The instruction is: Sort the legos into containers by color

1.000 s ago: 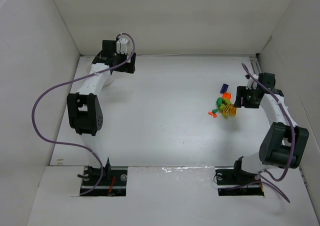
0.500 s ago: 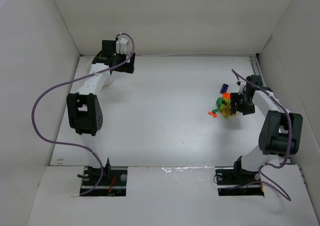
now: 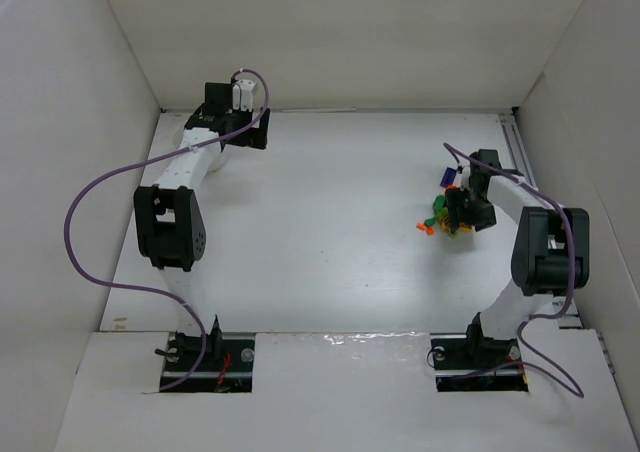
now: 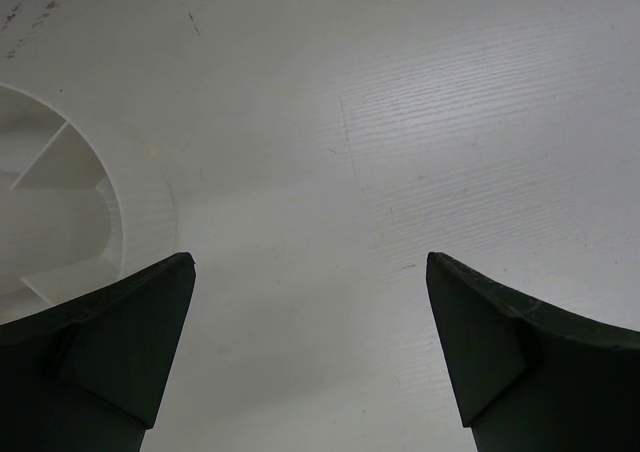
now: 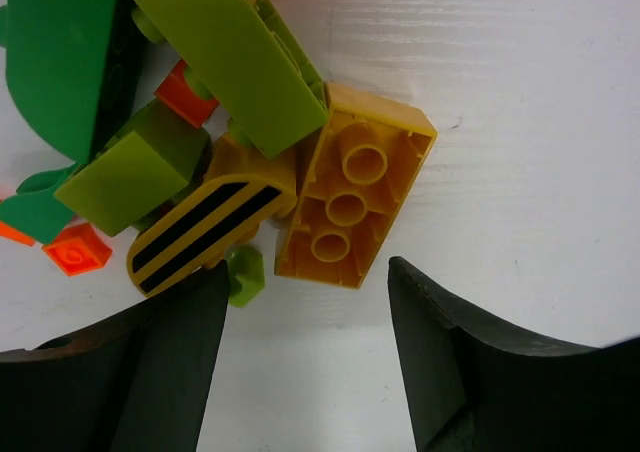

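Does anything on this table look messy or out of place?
The legos lie in a jumbled heap by the right gripper; one yellow brick is upside down, hollow tubes showing. Visible sections of the white bowl hold none.

White bowl [image 4: 140,197] runs off the left edge — green brick [image 5: 60,62] too (top corner).

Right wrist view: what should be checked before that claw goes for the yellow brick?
1. Right gripper open: ok.
2. Yellow brick lies ahead, between its fingers: ok.
3. Brick free of neighbours: not ok; the striped piece and a lime piece touch it.
4. Height above the table: cannot tell.
5. Bowl has bare sections: ok, in the part seen.
6. Left gripper open, holding nothing: ok.
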Controlling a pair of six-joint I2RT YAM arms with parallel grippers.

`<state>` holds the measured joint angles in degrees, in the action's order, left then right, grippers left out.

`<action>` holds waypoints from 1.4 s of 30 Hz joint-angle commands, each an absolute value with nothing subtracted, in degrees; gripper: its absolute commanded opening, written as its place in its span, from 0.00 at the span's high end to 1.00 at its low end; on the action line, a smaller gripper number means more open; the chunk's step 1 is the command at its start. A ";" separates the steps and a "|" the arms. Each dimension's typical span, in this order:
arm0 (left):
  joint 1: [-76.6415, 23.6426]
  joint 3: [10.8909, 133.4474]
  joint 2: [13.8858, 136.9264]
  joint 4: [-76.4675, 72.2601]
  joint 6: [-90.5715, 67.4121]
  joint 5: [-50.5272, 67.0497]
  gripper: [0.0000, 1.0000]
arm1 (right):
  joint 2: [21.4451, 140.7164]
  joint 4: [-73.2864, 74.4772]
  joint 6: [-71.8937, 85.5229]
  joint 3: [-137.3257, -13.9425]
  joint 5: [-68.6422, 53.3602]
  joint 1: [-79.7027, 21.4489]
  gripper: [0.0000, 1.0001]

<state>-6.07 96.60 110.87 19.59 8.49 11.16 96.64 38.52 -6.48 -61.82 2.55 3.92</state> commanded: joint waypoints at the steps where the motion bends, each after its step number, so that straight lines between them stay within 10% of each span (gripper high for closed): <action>1: -6.42 98.43 109.51 19.78 8.79 10.11 0.00 | 97.82 36.65 -5.19 -65.21 4.83 3.25 0.30; 20: -6.42 102.03 113.37 20.39 9.84 11.33 0.00 | 101.16 39.02 -5.80 -67.50 5.19 5.45 0.45; 28: -4.14 103.18 113.47 20.92 9.32 18.35 0.00 | 101.08 40.08 -6.86 -68.12 2.47 6.06 0.83; 42: -4.56 97.65 104.68 20.83 4.16 49.29 0.03 | 93.69 42.55 -11.43 -86.38 -23.63 -3.85 0.85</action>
